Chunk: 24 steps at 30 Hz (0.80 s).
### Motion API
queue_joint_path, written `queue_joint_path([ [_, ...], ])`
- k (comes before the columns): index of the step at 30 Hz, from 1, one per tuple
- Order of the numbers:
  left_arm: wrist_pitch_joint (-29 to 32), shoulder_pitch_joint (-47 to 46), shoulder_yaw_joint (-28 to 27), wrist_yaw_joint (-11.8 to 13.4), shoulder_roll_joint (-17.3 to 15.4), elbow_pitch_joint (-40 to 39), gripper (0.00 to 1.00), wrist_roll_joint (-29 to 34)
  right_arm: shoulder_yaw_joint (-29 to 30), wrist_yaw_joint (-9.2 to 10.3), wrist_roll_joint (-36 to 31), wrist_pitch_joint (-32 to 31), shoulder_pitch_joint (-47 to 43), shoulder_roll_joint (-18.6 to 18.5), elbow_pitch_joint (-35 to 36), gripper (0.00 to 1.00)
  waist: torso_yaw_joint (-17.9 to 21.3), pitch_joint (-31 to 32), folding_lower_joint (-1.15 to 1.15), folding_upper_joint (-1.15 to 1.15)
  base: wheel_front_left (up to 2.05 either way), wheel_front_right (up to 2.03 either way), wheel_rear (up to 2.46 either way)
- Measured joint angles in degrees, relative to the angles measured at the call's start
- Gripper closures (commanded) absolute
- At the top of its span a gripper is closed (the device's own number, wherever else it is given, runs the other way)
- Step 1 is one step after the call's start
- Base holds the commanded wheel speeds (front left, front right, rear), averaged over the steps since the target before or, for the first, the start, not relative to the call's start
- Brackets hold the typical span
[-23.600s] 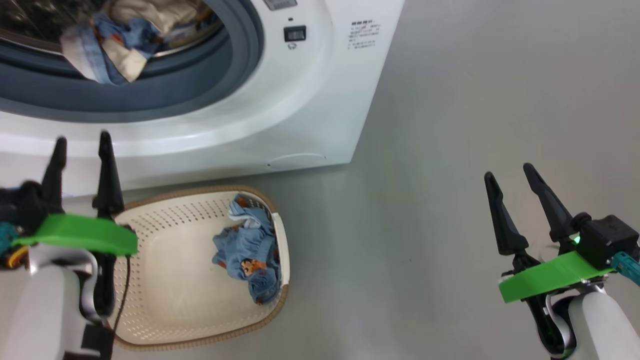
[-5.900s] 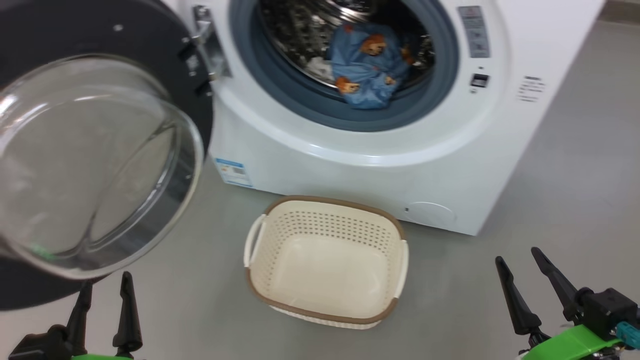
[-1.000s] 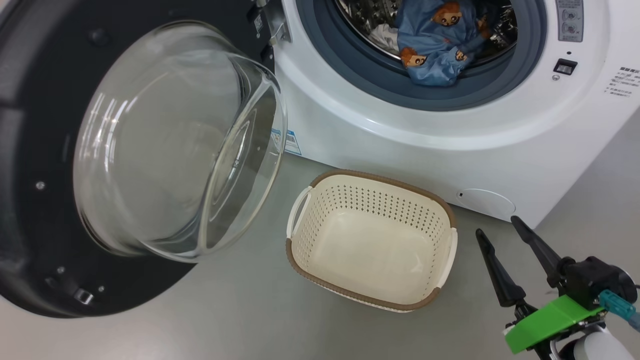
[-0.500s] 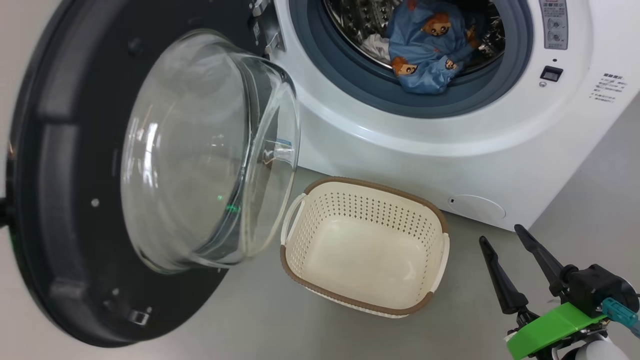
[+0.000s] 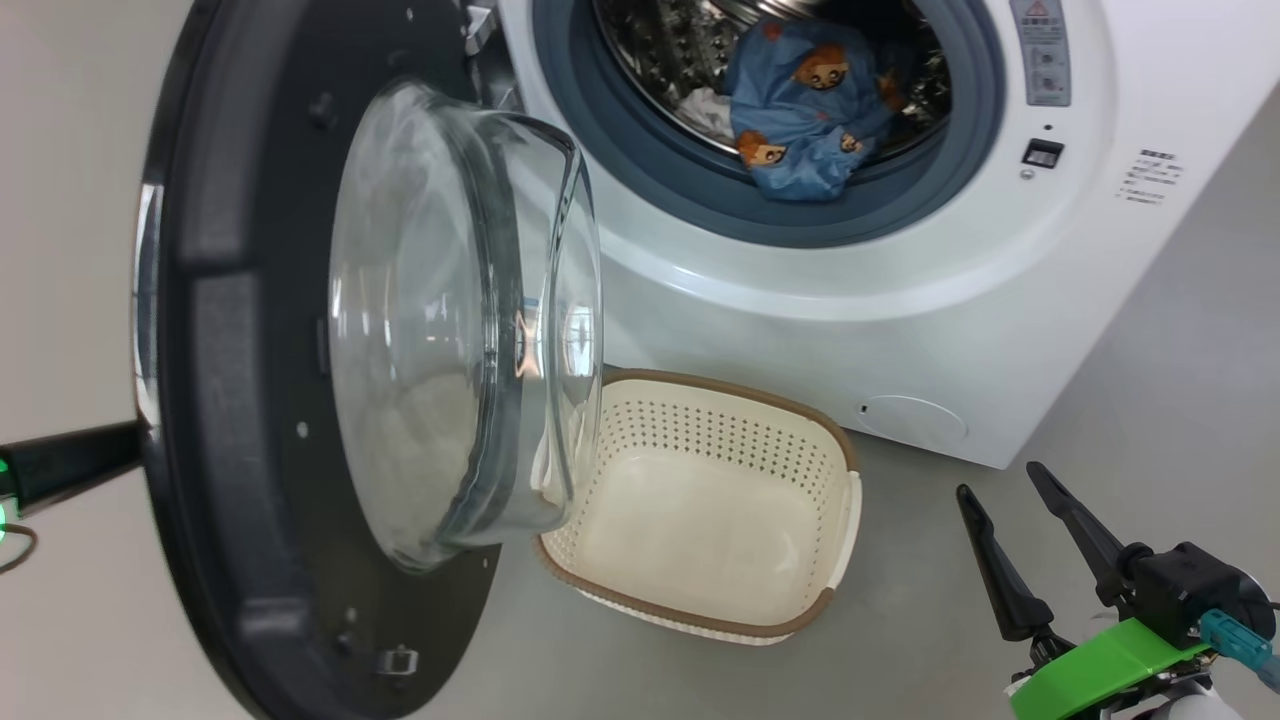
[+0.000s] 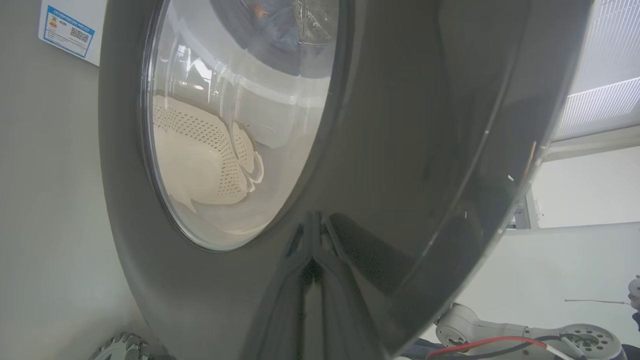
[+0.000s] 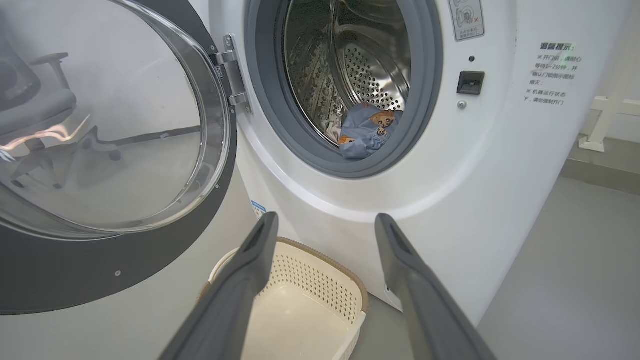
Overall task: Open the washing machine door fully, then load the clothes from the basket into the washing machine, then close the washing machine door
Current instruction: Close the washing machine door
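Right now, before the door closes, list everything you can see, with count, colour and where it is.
washing machine: one, white, at the back of the head view
washing machine door: one, glossy black with a clear glass bowl, swung open at the left
drum: one, perforated steel, inside the grey-blue gasket
clothes: one bundle, count unclear, light blue with orange-brown bears, low in the drum
basket: one, cream with brown rim, on the grey floor before the machine, nothing in it
label sticker: one, blue, on the machine's front
round flap: one, white, low on the front
left gripper: dark, shut, against the door's outer face
right gripper: dark, open, lower right
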State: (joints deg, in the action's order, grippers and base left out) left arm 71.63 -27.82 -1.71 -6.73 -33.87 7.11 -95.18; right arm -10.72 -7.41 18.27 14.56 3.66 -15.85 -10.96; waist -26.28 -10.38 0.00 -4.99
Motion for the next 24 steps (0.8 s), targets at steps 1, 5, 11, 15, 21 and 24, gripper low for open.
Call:
queue_joint_path([
  [1,0.0,0.07,0.16,0.01,0.25,-0.49,1.0,0.0,0.04,0.0,0.0,0.0,-0.01,0.04,0.01,0.0,0.3,0.1,0.0,0.0,0.0,0.0,0.0],
  [5,0.03,0.57,0.76,0.43,1.14,-2.61,1.0,-0.03,0.51,0.0,-0.03,0.0,-0.66,0.22,0.21,0.0,1.58,0.36,0.0,0.01,0.0,0.0,0.0],
  [11,0.01,0.61,1.7,0.44,2.67,-4.66,1.0,-0.3,0.87,0.0,-0.04,0.0,-1.05,0.98,0.32,0.0,3.77,0.42,0.0,0.01,0.0,0.0,0.0],
  [15,-0.12,0.55,2.43,0.43,3.97,-5.45,1.0,-0.3,1.03,0.0,-0.05,0.0,-1.05,1.22,0.35,0.0,5.37,0.43,0.0,0.01,0.0,0.0,0.0],
  [21,-0.89,-0.1,3.41,0.42,5.76,-6.0,1.0,-0.29,1.16,0.0,-0.07,0.0,-1.05,1.48,0.58,0.0,7.99,0.3,0.0,0.01,0.0,0.0,0.0],
  [24,-1.42,-0.91,3.85,0.41,6.55,-6.05,1.0,0.04,1.3,0.0,-0.23,0.0,-1.05,1.72,0.68,0.0,9.41,0.09,0.0,0.01,0.0,0.0,0.0],
])
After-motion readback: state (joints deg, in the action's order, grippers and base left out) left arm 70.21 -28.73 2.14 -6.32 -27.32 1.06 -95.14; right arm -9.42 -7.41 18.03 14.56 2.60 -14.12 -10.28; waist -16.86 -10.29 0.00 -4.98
